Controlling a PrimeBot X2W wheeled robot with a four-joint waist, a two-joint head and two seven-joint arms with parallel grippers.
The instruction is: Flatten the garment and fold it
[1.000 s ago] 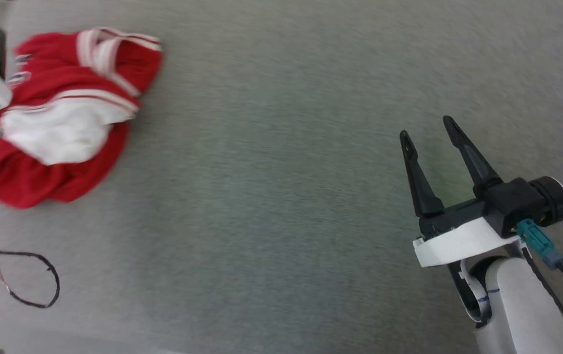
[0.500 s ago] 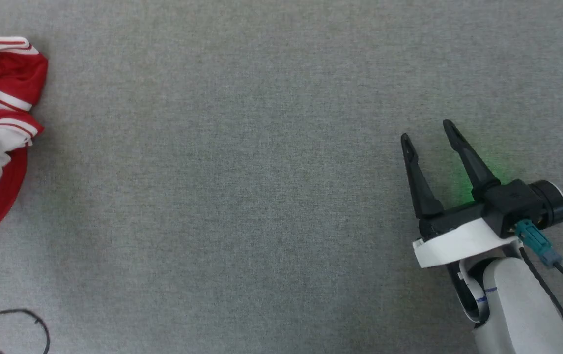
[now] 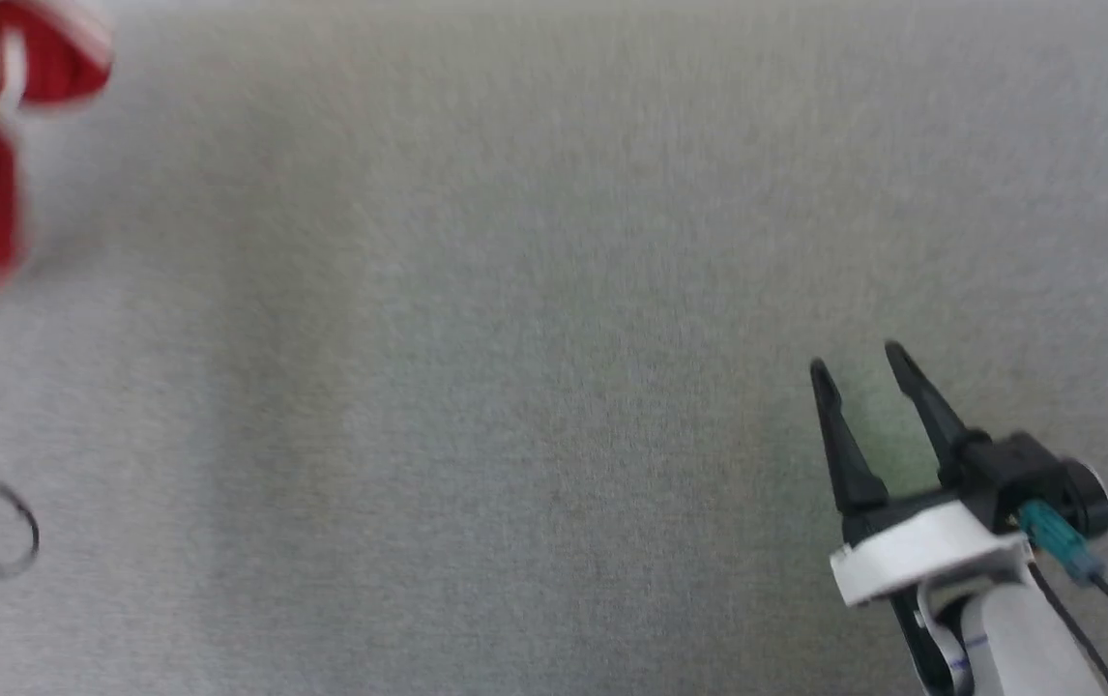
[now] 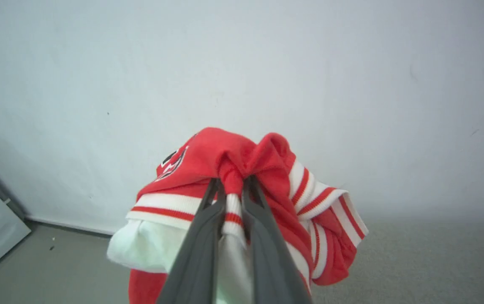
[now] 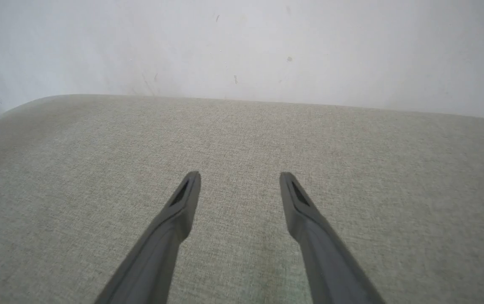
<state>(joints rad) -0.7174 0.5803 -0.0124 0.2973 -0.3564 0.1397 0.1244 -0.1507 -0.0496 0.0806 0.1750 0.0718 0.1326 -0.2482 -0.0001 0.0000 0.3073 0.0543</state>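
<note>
Red jersey [image 4: 208, 156]: bunched in a crumpled wad around the tips of the left gripper [image 4: 233, 183]; red outer cloth, white-and-red striped trim and white inner fabric all show, plus a bit of black, white-edged lettering on one fold.
Left gripper fingers: nearly together, pinching a fold of striped trim and red cloth between them.
Jersey's place: far upper left edge of the head view (blurred there), well apart from the right gripper [image 3: 855, 360]; in the right wrist view a red scrap sits in the upper left corner, against the wall [image 5: 267, 42].
Right gripper fingers: spread wide and empty, over the surface [image 3: 515, 387] at the lower right of the head view.
Surface: grey-beige woven fabric, its far edge meeting the pale wall.
Dark loop [image 3: 17, 541]: lies on the surface at the lower left of the head view; too blurred to identify.
</note>
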